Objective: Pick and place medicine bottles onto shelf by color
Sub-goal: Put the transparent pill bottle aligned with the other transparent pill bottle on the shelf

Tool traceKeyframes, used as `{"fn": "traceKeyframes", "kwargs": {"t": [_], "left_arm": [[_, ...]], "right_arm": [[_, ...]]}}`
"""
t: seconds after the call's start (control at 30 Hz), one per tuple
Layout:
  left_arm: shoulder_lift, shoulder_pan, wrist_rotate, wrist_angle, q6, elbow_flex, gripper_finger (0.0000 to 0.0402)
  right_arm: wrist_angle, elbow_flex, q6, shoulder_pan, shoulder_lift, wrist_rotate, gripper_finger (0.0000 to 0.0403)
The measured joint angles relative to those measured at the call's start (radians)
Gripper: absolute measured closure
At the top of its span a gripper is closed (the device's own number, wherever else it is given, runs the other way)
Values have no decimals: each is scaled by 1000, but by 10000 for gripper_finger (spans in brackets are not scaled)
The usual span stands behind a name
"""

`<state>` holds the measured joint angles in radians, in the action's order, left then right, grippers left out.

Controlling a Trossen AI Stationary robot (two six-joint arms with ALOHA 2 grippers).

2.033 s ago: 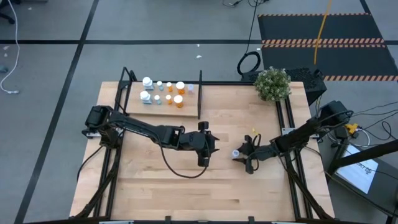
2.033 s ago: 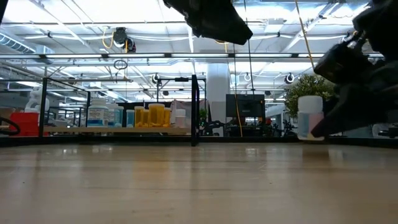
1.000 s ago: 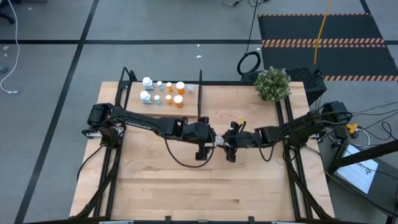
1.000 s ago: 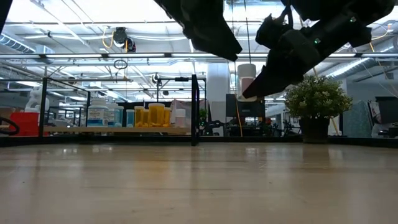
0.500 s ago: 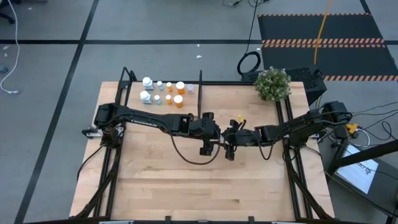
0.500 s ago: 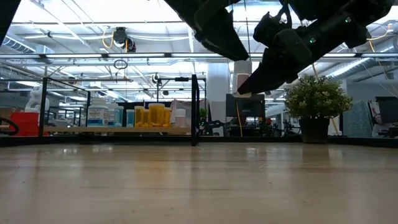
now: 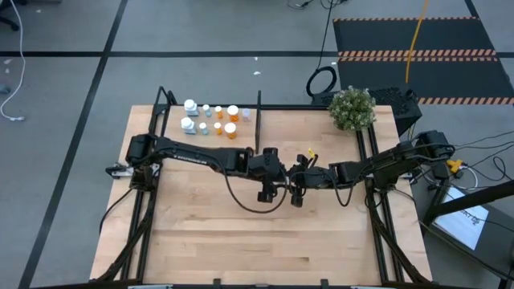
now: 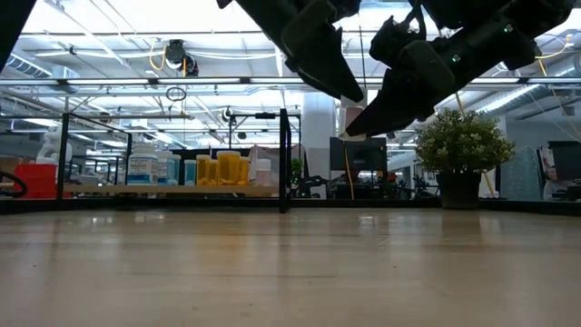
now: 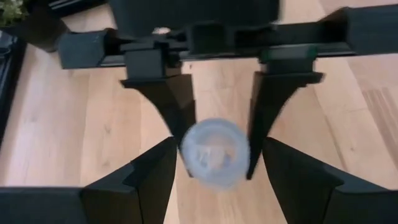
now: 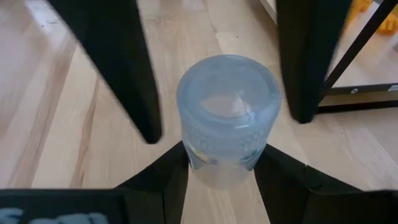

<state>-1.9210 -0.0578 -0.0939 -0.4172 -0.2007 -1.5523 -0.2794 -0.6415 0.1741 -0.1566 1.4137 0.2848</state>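
Observation:
A pale blue medicine bottle (image 10: pixel 227 115) hangs in the air above the middle of the table, with my right gripper (image 7: pixel 291 183) shut on it. My left gripper (image 7: pixel 281 181) is open and comes at it from the table's left. Its two fingers (image 10: pixel 124 74) stand on either side of the bottle's cap end (image 9: pixel 214 152), and a gap shows on at least one side. The low view mostly hides the bottle behind my left gripper (image 8: pixel 318 50). The shelf (image 7: pixel 173 140) stands at the far left. White, orange and pale blue bottles (image 7: pixel 231 120) stand on its plank. My right gripper pinches the bottle's lower body (image 10: pixel 219 167) between its two fingers (image 10: pixel 165 183). It comes from the table's right side, slanting a little downward. The bottle stands upright in the hold, cap up, lifted well clear of the table.
A potted plant (image 7: pixel 352 108) stands at the table's far right corner. A black upright divider (image 7: pixel 259 120) closes the shelf's right end. Bare wooden tabletop (image 7: pixel 265 241) stretches in front of both arms.
My right gripper earlier lifted the bottle from the table's right part and carried it to the centre, where it now keeps still. My left gripper has moved only a little. Its fingers now stand around the cap end.

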Motion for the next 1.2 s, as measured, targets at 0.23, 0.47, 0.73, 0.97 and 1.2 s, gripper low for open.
{"fn": "traceKeyframes", "kwargs": {"t": [0.23,0.47,0.73,0.97,1.2], "left_arm": [[0,0,-3,-1,-3,0,178],[0,-1,-3,-3,1,0,249],[0,-1,-1,-8,5,0,246],[0,-2,-3,-30,5,0,238],[1,-1,0,-33,11,0,262]], "right_arm": [[0,0,0,0,0,0,243],[1,0,-2,0,0,2,243],[2,0,-1,-2,0,2,243],[4,1,19,-2,1,-1,243],[4,1,20,-4,1,0,240]]}}
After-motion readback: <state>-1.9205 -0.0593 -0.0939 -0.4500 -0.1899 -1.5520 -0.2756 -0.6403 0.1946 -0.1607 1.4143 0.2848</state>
